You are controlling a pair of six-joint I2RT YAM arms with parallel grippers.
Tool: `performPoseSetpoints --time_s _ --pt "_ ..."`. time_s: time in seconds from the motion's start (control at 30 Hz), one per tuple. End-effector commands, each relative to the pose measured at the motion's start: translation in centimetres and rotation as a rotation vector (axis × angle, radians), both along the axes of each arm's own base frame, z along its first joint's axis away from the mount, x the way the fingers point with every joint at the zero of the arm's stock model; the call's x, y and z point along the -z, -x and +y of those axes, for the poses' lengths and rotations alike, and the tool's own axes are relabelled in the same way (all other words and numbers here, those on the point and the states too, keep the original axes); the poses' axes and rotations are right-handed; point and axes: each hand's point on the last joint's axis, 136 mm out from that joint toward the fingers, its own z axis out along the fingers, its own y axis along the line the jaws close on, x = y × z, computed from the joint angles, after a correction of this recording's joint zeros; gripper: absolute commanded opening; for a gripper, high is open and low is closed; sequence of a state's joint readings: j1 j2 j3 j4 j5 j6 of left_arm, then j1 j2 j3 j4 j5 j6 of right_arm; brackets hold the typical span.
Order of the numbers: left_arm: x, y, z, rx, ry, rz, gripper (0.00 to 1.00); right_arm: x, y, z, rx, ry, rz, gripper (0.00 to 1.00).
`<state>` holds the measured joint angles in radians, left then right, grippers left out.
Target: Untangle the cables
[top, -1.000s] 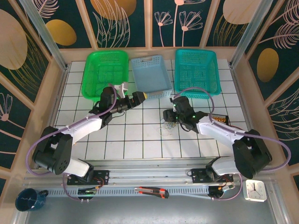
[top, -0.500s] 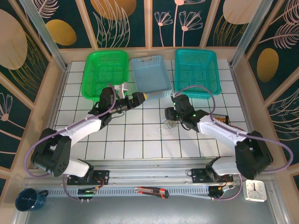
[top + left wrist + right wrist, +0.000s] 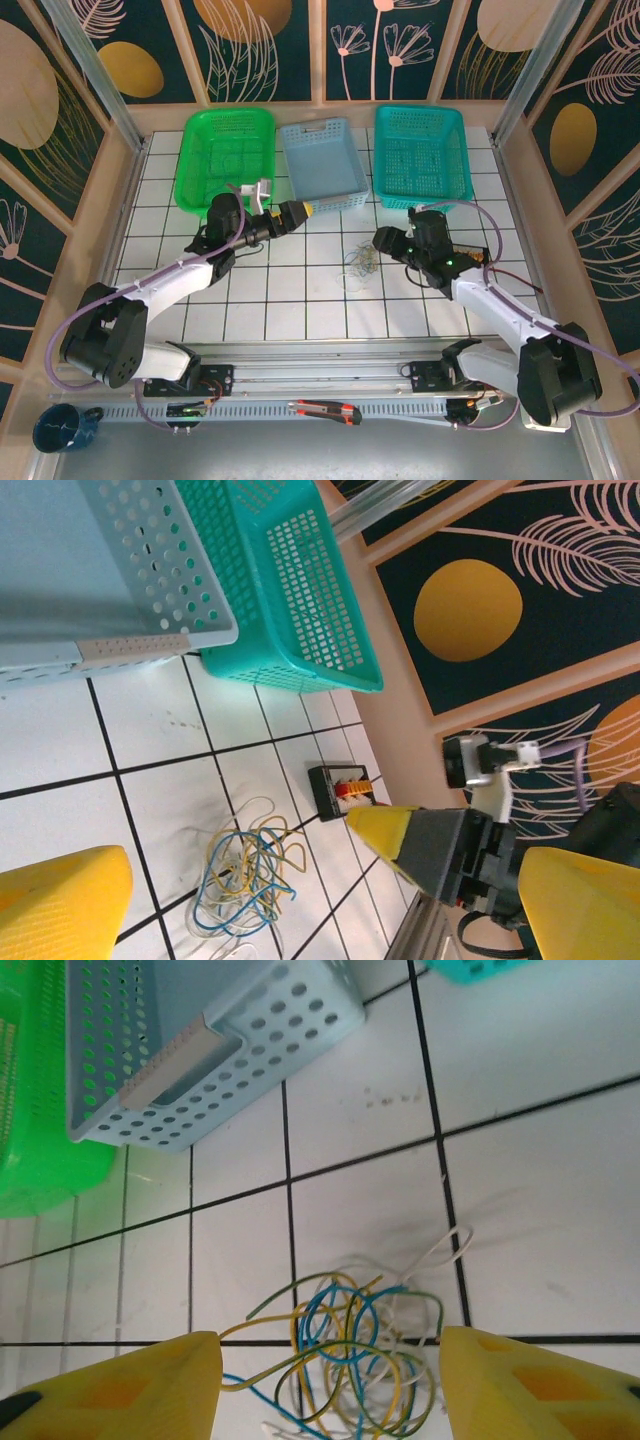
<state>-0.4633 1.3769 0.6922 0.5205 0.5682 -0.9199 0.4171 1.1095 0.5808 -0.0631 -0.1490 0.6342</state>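
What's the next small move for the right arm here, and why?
Probably ease the right gripper down onto the cables and close on the whitish loop. Its jaws stand open and empty, the tangle lies loose on the tiled table just ahead of them, and that loop sticks out clear of the knot, so it looks easiest to pinch.

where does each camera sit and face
Top external: above and behind, looking down on cables, left arm, right arm.
Left wrist: on the left arm, faces cables and teal basket; yellow fingers show.
Right wrist: on the right arm, looks down at cables; yellow fingers show.
Shared: both wrist views catch cables, blue basket.
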Motion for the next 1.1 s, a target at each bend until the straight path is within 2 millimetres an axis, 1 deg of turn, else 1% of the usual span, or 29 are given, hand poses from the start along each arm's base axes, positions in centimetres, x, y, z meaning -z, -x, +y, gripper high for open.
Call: performPoseSetpoints --time_s 0.0,0.13,0.27,0.4,0.53,0.6,0.67,0.77,0.87,0.93,1.07 --pt "-1.4 1.1 -1.2 0.044 0.043 -0.035 0.98 -0.3 -0.3 0.9 0.014 -0.141 0.011 0.6" --pt "-1.4 1.5 -2.9 0.075 0.029 -0.037 0.98 1.0 -0.7 1.6 0.003 -0.211 0.037 0.6" --pt "-0.8 1.6 -3.9 0.088 0.001 -0.04 0.97 1.1 -1.1 3.8 -0.062 -0.318 0.055 0.59" --pt "0.0 1.4 -3.9 0.084 -0.03 -0.042 0.96 0.7 -1.6 6.3 -0.123 -0.403 0.07 0.59" --pt "1.2 1.3 -3.3 0.061 -0.094 -0.045 0.93 -0.6 -1.8 9.3 -0.192 -0.469 0.063 0.59" --pt "1.6 1.3 -3.0 0.053 -0.123 -0.049 0.92 -1.2 -1.9 10.4 -0.219 -0.488 0.055 0.59" --pt "2.2 1.3 -2.7 0.045 -0.154 -0.053 0.9 -1.6 -1.9 10.9 -0.232 -0.496 0.049 0.59" --pt "2.8 1.3 -2.2 0.039 -0.209 -0.067 0.87 -2.3 -2.1 10.5 -0.226 -0.486 0.029 0.59" --pt "3.6 1.3 -1.8 0.043 -0.28 -0.09 0.85 -3.1 -2.3 9.2 -0.193 -0.438 -0.006 0.59" --pt "4.2 1.4 -1.7 0.058 -0.332 -0.101 0.81 -3.5 -2.5 7.8 -0.151 -0.379 -0.034 0.59" --pt "5.2 2.0 -2.8 0.112 -0.435 -0.125 0.74 -3.3 -2.4 4.9 -0.061 -0.257 -0.052 0.59"
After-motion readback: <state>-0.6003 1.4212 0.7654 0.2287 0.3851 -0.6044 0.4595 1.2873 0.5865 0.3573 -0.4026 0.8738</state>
